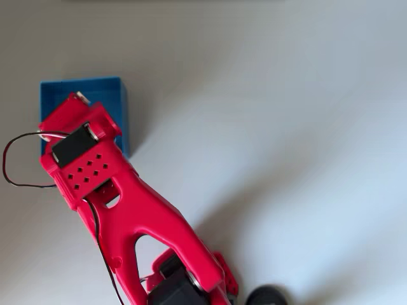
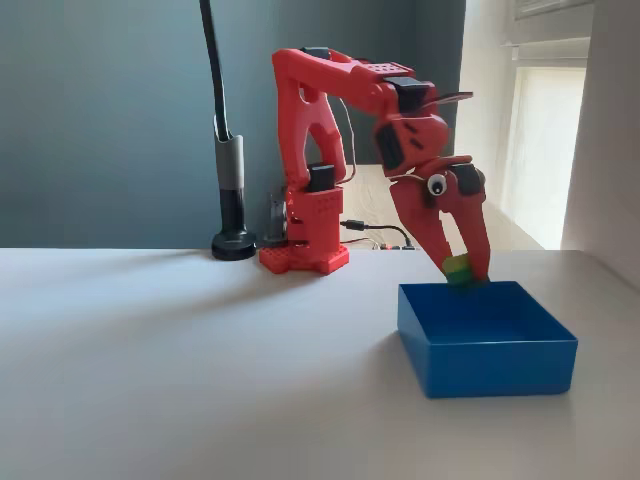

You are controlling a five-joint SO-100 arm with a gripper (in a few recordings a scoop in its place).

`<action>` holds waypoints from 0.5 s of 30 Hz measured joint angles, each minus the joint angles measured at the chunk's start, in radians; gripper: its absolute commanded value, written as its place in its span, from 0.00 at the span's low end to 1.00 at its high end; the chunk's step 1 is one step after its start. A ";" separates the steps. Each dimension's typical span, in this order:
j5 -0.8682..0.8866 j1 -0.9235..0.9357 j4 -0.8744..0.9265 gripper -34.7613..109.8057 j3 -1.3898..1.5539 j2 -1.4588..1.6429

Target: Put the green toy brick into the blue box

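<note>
In the fixed view your red arm (image 2: 330,120) stands at the back of the pale worktop (image 2: 180,360), folded over at the top and reaching down toward the right of centre. The jaws (image 2: 462,268) are pinching the brick (image 2: 458,270) between their two red tips. It shows lime green with a yellowish face, hanging just above the back rim of the box (image 2: 485,350) and inside its outline, toward the far wall. You cannot tell from this angle whether the brick touches the rim. A round googly eye (image 2: 437,184) sits on the front of the jaws' body, above the fingers.

The box rests on the worktop in the lower right of the fixed view, open side up, its blue floor bare where you can see it. It stands well forward of the arm's base (image 2: 305,255).

In the overhead view the box (image 1: 70,92) lies in the upper left of the frame, and the arm (image 1: 127,210) runs up to it from the bottom centre, its wrist covering the lower part of the box. A black motor (image 1: 74,145) sits on top of the wrist, and a black cable (image 1: 13,171) loops out to the left edge. The brick is hidden under the wrist here.

A black post (image 2: 228,190) on a round foot stands left of the arm's base in the fixed view, against a dark grey wall (image 2: 100,100). A bright window (image 2: 545,140) fills the upper right.
</note>
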 measured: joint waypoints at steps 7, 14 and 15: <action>0.018 0.000 0.000 0.40 0.000 0.000; 0.054 0.006 0.037 0.26 -0.043 0.000; 0.061 0.009 0.046 0.24 -0.055 0.000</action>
